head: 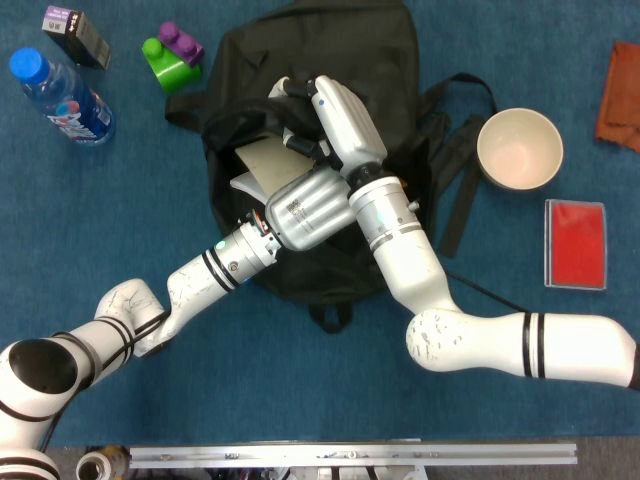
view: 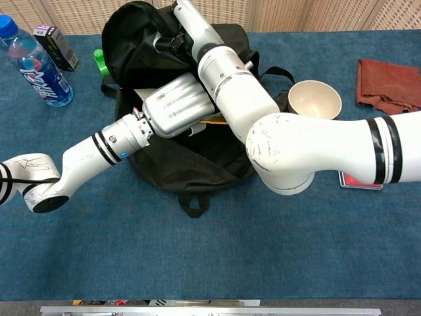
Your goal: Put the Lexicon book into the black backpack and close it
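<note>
Black cloth makes up the backpack [head: 330, 120], which lies flat in the middle of the blue table [head: 300, 380] with its top open. The book [head: 262, 165] shows as a pale corner poking out of the opening, partly inside the bag. The left hand [head: 305, 205] rests on the book at the opening, but I cannot tell if its fingers are spread or curled. The right hand [head: 335, 110] reaches over it, and its dark fingers [head: 292, 90] pinch the edge of the bag's flap. I cannot read any words on the book. Far left stands a water bottle [head: 62, 97] with a blue label too blurry to read. A white bowl [head: 518, 148] sits right of the bag.
</note>
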### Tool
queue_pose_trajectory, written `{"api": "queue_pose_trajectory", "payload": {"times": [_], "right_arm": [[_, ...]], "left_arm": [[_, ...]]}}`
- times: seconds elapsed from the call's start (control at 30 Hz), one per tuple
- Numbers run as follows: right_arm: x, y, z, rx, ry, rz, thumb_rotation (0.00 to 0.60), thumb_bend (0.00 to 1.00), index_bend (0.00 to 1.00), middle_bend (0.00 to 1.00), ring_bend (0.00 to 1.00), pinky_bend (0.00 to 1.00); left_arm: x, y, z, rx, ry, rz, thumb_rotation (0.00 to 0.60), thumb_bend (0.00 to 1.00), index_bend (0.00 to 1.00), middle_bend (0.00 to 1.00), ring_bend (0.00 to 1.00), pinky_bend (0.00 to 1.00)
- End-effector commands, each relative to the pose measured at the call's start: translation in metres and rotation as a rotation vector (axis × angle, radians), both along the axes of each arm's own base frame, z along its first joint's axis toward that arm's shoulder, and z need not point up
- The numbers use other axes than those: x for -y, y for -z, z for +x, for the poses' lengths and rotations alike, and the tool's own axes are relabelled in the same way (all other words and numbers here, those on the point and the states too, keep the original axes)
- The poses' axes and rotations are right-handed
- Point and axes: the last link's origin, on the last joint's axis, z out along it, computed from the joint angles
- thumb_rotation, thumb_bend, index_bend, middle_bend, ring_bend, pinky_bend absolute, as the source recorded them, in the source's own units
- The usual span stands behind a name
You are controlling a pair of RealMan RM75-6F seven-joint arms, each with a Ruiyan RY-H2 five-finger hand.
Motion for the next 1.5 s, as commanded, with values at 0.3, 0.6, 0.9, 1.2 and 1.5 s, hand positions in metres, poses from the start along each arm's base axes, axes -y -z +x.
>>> {"api": "queue_pose_trajectory", "payload": {"times": [0.3, 0.6, 0.9, 1.2, 1.5], "right_arm": [[0.001, -0.005, 0.001, 0.023, 0.006, 0.005, 0.6, 0.97, 0.69, 0.63, 0.62, 0.87], [0.0, -0.006, 0.0, 0.023, 0.006, 0.01, 0.6, 0.97, 0.69, 0.63, 0.63, 0.86], [0.002, -0.008, -0.002, 0.018, 0.009, 0.002, 0.6, 0.97, 0.69, 0.63, 0.63, 0.87], [0.005, -0.011, -0.003, 0.023, 0.017, -0.006, 0.6, 0.97, 0.69, 0.63, 0.63, 0.86], [0.008, -0.013, -0.005, 0.022, 0.018, -0.01, 0.6, 0.97, 0.69, 0.63, 0.63, 0.87]], "left_arm": [[-0.001, 0.009, -0.003, -0.054, -0.051, 0.0, 0.6, 0.27, 0.7, 0.69, 0.52, 0.6], [-0.005, 0.013, 0.004, -0.089, -0.075, 0.015, 0.6, 0.27, 0.7, 0.69, 0.51, 0.6], [-0.004, 0.011, 0.002, -0.058, -0.136, 0.092, 0.6, 0.18, 0.58, 0.64, 0.48, 0.6], [0.011, 0.009, 0.0, -0.018, -0.208, 0.14, 0.6, 0.12, 0.41, 0.5, 0.36, 0.53], [0.033, 0.006, -0.001, -0.041, -0.261, 0.177, 0.6, 0.08, 0.24, 0.38, 0.27, 0.49]]}}
